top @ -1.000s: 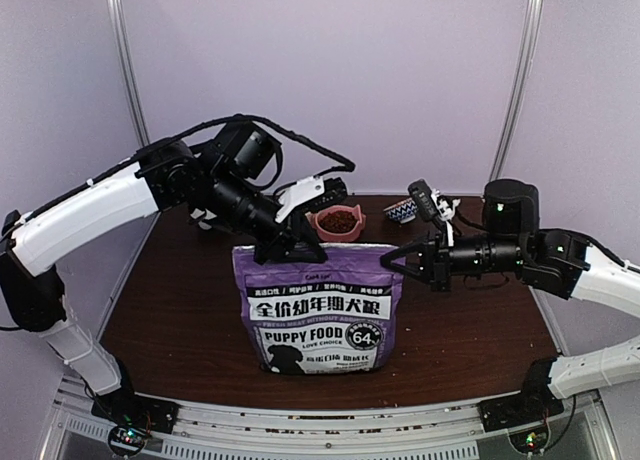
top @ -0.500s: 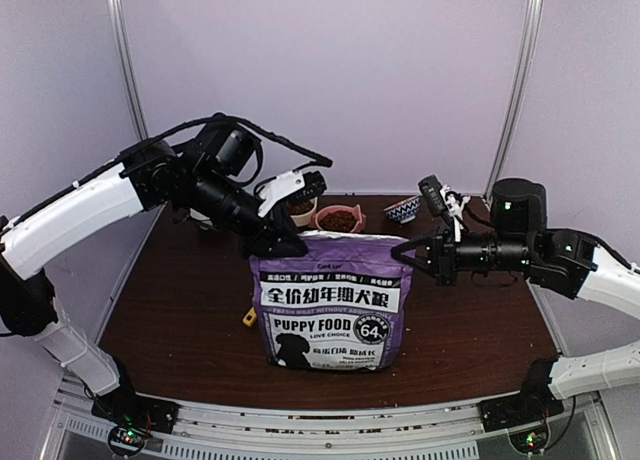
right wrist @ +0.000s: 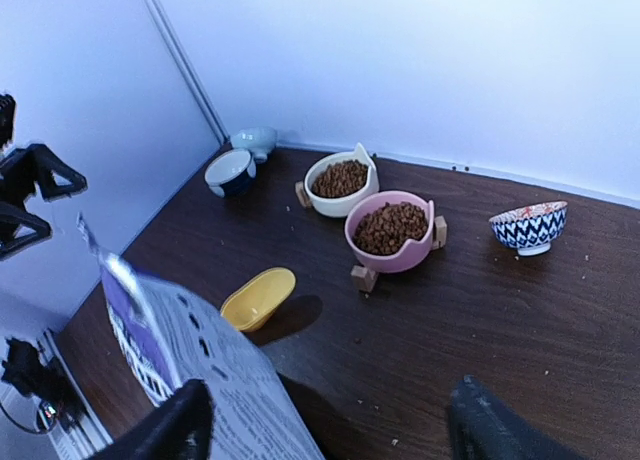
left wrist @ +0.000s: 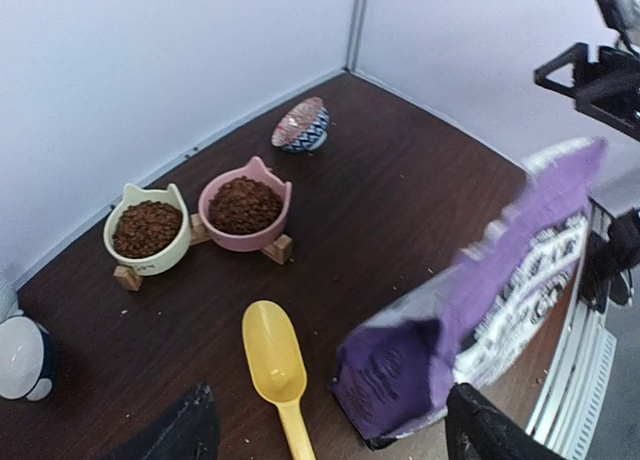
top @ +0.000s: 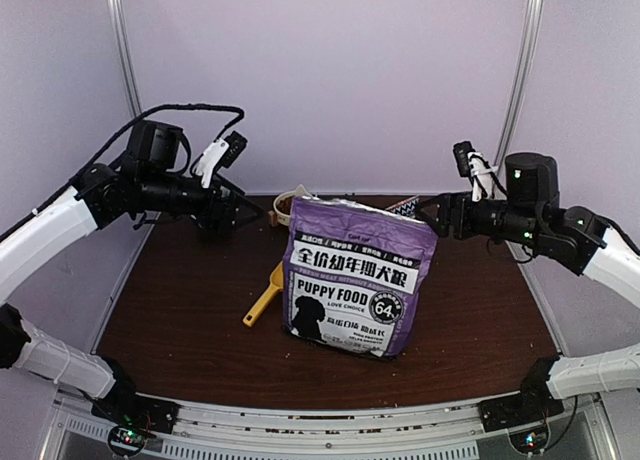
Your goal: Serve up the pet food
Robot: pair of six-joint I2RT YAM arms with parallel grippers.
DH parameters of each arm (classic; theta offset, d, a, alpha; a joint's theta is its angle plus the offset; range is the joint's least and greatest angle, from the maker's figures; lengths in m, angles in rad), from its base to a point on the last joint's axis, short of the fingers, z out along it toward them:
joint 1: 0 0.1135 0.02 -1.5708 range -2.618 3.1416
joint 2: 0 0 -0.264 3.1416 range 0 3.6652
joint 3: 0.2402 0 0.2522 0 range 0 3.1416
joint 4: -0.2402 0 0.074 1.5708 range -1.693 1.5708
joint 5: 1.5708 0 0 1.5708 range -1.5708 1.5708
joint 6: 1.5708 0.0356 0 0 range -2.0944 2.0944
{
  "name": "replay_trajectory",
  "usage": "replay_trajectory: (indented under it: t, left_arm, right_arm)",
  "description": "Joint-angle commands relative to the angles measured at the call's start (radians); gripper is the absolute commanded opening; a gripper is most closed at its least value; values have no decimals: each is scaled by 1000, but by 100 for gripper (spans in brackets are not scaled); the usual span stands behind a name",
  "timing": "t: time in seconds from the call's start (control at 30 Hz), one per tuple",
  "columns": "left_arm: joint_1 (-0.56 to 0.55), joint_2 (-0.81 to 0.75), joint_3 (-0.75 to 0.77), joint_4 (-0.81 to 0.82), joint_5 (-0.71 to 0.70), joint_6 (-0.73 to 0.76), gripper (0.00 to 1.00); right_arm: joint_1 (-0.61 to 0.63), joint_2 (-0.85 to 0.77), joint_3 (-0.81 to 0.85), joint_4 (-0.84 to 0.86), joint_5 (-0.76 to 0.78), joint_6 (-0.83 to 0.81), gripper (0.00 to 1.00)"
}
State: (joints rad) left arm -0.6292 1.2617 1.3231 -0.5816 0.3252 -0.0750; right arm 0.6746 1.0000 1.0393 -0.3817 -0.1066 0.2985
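Note:
The purple "PUPPY FOOD" bag (top: 350,280) stands free on the table's middle, leaning a little, its top folded over. Pet food fills a pink cat-ear bowl (left wrist: 243,205) and a cream cat-ear bowl (left wrist: 147,230); the same pet food (right wrist: 390,227) shows in the right wrist view. My left gripper (top: 245,208) hangs open, up and to the left of the bag, clear of it. Off the bag's upper right corner my right gripper (top: 430,213) is open too, holding nothing. The left fingers (left wrist: 180,435) frame the bag's corner (left wrist: 430,370) far below.
A yellow scoop (top: 265,295) lies empty on the table left of the bag. A blue patterned bowl (right wrist: 528,225) sits at the back right. A dark blue bowl (right wrist: 230,170) and a white bowl (right wrist: 255,138) stand at the back left. Crumbs dot the dark wood.
Both grippers opened, let go of the bag's top and drew back up and outward. The bag shifted right and now stands alone, uncovering the yellow scoop.

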Motion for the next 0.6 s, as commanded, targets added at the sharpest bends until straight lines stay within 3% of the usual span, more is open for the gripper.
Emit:
replay_trajectory:
  t: [0.0,0.23,0.43,0.57]
  left_arm:
    - [122,-18,-37,172,-53,-141,81]
    - [426,-94,-240,310,-195,-266,88]
    - [728,-229,-566,503,-331,-390,96]
    - [771,-371,-744,583,-573,-359,98]
  right_arm:
    - [-37,43,148,-60,98,-6,93]
    - [-257,98,230,-122,102,76,99]
    - [-501,13,32,-6,62,94,100]
    - [-646,-92,-187,155,51,81,100]
